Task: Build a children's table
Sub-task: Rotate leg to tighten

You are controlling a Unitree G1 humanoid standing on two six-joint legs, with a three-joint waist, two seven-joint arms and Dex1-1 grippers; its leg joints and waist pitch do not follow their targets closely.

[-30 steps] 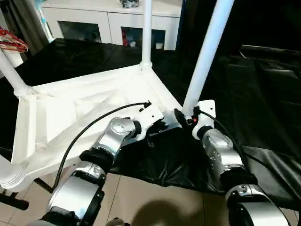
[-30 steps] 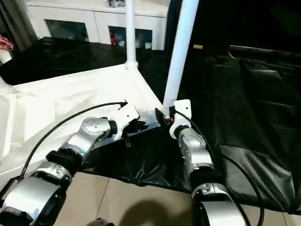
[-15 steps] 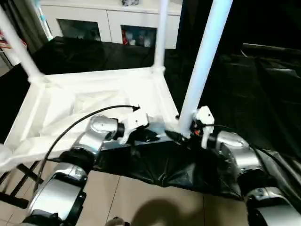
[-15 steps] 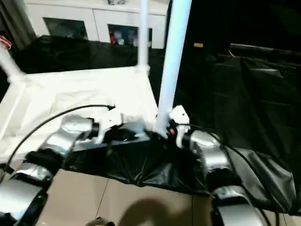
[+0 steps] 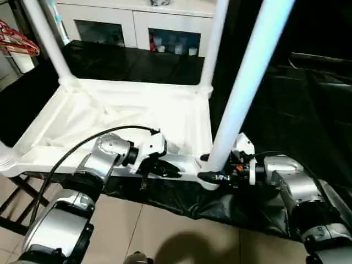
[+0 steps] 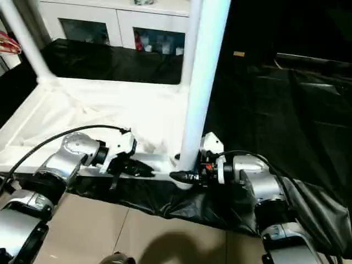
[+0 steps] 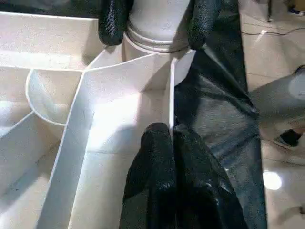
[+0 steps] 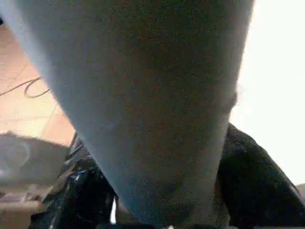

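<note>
My right end effector (image 5: 212,176) straddles the base of the long round tapering white leg (image 5: 242,93) at the near corner of the upturned white plastic table (image 5: 110,118); my forearm lies level. Three legs stand socketed. In the left wrist view, my left end effector (image 7: 171,143) is pinched together on the top's thin rim.

- One white table top (image 5: 126,118), lying underside up.
- Three white legs standing up from it: one (image 5: 242,93) between the right claw's fingers, two (image 5: 47,41) (image 5: 214,47) beyond the claws; possibly a fourth (image 5: 4,159) at the left edge.
- One white cabinet (image 5: 137,25) behind.
- One black sheet (image 5: 297,110) underneath.
</note>
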